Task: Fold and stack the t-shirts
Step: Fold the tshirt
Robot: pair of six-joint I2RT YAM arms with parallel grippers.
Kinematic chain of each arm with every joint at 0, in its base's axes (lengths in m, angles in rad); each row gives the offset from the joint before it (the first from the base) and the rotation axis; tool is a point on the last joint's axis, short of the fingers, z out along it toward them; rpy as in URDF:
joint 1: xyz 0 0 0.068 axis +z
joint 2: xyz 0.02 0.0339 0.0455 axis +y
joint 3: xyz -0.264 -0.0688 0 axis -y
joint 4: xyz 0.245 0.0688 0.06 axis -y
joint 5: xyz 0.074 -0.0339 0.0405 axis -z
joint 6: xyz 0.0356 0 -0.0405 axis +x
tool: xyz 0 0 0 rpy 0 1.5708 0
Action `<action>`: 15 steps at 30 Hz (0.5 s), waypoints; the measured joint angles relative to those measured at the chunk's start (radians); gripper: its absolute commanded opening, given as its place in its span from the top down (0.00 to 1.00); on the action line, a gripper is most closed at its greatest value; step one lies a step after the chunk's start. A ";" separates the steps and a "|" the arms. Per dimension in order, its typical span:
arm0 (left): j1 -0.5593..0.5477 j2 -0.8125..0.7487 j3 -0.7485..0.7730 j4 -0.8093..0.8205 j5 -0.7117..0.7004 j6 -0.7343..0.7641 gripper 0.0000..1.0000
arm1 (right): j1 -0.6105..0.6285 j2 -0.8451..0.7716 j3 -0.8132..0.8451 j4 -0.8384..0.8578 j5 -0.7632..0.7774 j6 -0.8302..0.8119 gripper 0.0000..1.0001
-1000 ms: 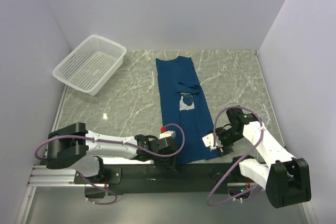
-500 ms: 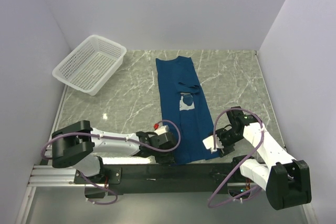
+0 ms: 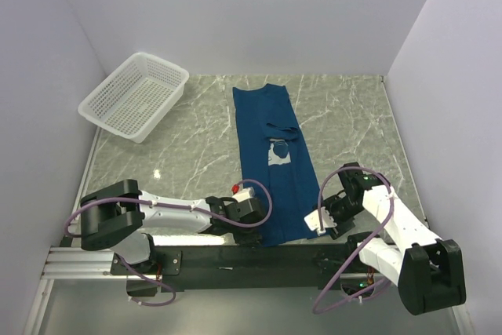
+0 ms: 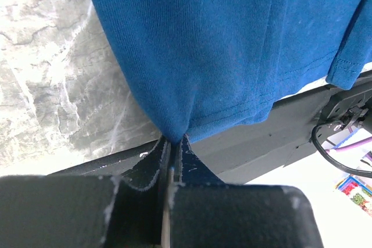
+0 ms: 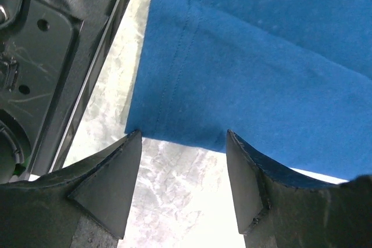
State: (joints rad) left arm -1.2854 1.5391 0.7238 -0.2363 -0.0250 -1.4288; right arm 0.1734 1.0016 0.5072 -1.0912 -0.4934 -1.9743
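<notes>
T-shirt (image 3: 271, 158): 1 dark blue piece, lying flat on the marble table (image 3: 196, 154) as a long narrow strip. In the top view it runs from upper centre of the frame down to lower centre, slanting slightly right. A small pale patch of print (image 3: 278, 152) shows about mid-strip, next to a fold of cloth. The strip's lower end reaches the table edge, just above the black rail (image 3: 235, 258). Left gripper (image 4: 170, 143): closed, pinching the shirt. The left wrist view shows the cloth drawn into a tight pucker between the 2 fingers, right at the hem, with the stitched hem running off to the right of the frame. In the top view that grip sits at the lower left corner of the strip. Right gripper (image 5: 183, 137): open, holding nothing. The right wrist view shows the 2 dark fingers (image 5: 116, 172) well apart, lined up with the shirt's hemmed edge near its corner, bare table visible between them. Cannot tell whether the fingertips touch the cloth. In the top view it sits at the lower right corner of the strip. White mesh basket (image 3: 135, 96): upper left of the top view, well apart from the shirt, tilted against the left wall.
</notes>
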 measured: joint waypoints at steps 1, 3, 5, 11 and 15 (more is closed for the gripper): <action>0.000 -0.003 -0.001 0.001 0.000 0.002 0.99 | 0.003 0.002 -0.002 0.000 0.008 -0.002 0.36; 0.000 -0.010 -0.008 0.004 -0.006 0.003 0.99 | 0.013 0.002 -0.009 0.001 0.027 -0.005 0.38; 0.000 -0.018 -0.012 0.003 -0.011 0.006 0.99 | 0.025 0.002 -0.015 0.001 0.042 -0.006 0.41; 0.001 -0.020 -0.013 0.006 -0.018 0.021 0.99 | 0.105 0.002 -0.031 0.010 0.075 -0.007 0.48; 0.003 -0.020 -0.013 0.013 -0.017 0.022 0.99 | 0.167 0.013 -0.038 0.021 0.086 -0.001 0.55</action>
State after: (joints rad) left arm -1.2823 1.5192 0.7113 -0.2237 -0.0418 -1.4067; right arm 0.3401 1.0142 0.4694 -1.0698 -0.4072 -1.9751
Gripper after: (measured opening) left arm 0.034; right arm 0.497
